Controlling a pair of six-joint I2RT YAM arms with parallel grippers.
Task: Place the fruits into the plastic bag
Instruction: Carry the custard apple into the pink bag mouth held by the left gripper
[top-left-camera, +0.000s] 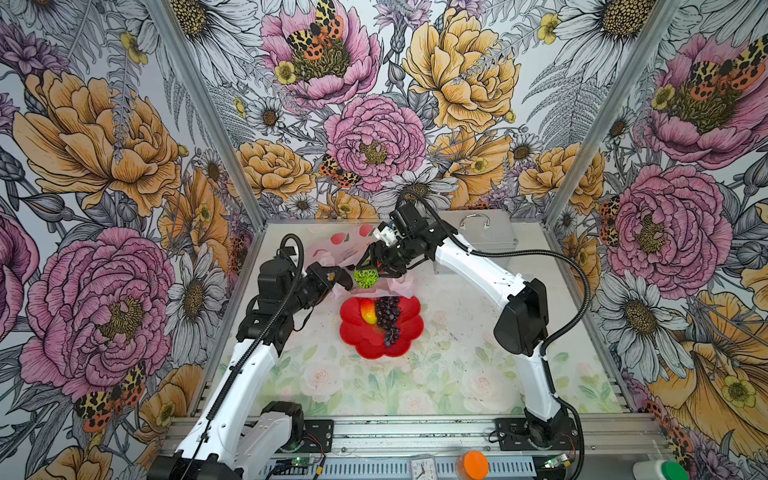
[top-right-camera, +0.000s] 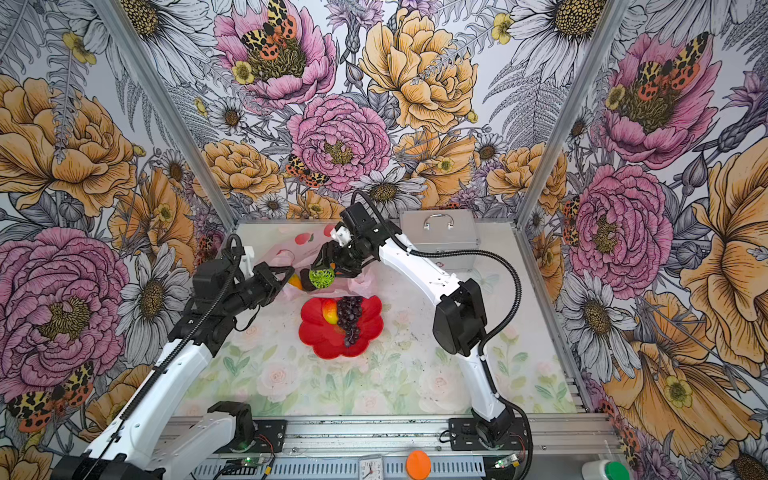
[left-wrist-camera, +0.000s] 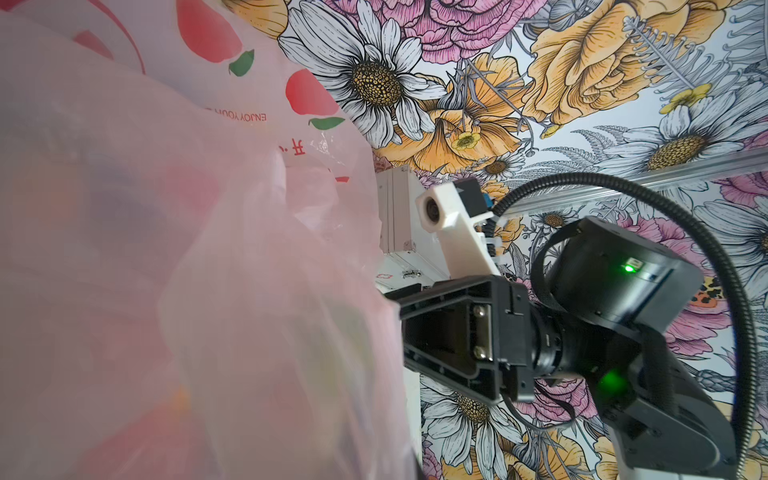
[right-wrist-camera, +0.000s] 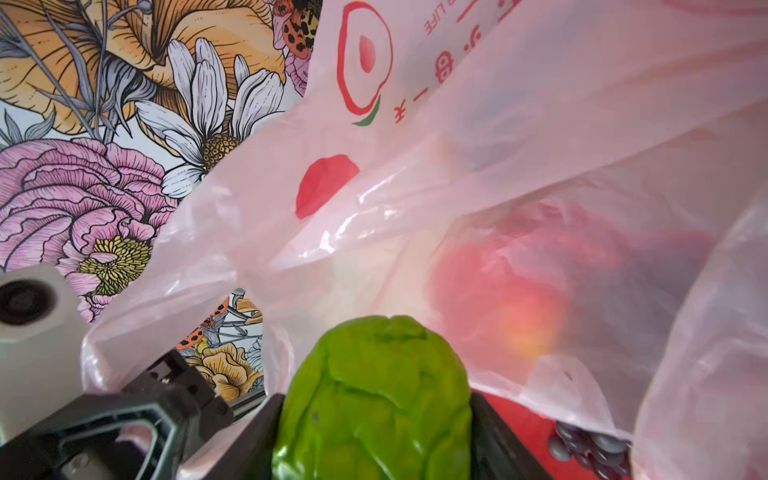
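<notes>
Robot test cell, lab sort: aluminium frame post (top-left-camera: 208, 116), printed floral wall panels (top-left-camera: 374, 124), floral worktop (top-left-camera: 457, 374), wired metal rail (top-left-camera: 415, 434) along the front.

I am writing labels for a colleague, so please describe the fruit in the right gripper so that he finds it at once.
Find the red flower-shaped plate in the middle of the table. Just behind it, at the pink plastic bag, the right gripper holds a green ball. Unlike the yellow-red fruit and dark grapes on the plate, it is green, round and bumpy.
</notes>
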